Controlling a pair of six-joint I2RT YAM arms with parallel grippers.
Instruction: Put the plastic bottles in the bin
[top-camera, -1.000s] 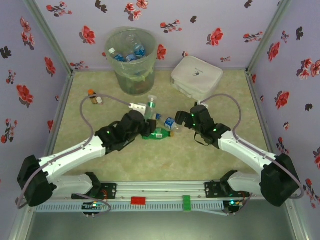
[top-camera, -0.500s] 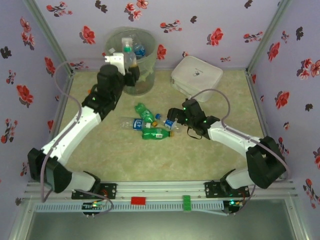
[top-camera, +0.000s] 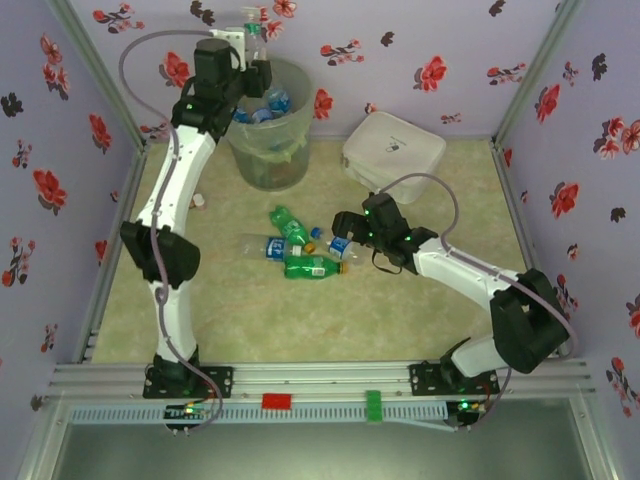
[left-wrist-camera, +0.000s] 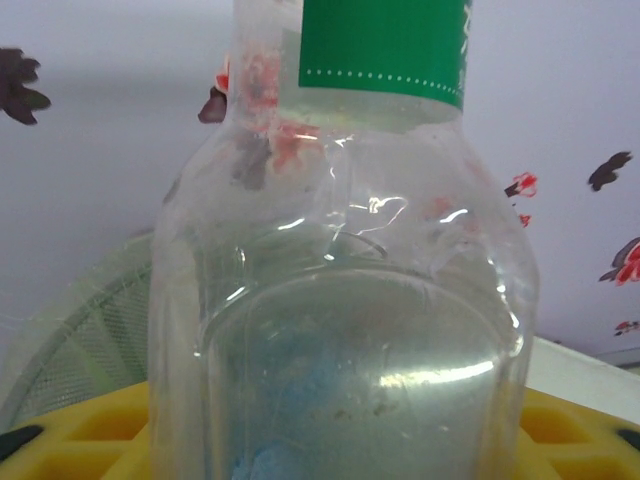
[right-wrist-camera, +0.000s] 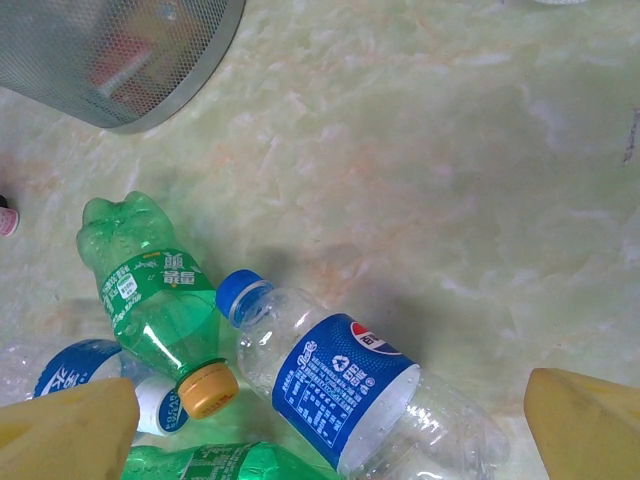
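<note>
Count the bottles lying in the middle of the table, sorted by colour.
Green: 2, the upper green bottle and the lower green bottle.
Clear with blue label: 2, the left clear bottle and the right clear bottle.
Total: 4.

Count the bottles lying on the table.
4, clustered at centre: the upper green bottle, the clear white-capped bottle at left, the lower green bottle, and the blue-capped bottle at right. Others may be hidden.

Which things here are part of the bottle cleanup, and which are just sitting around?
Part of the job: the bin, the bottles already in it, the green-label bottle held up near it, two green bottles and two blue-label bottles on the table.
Just lying about: the white box.
</note>
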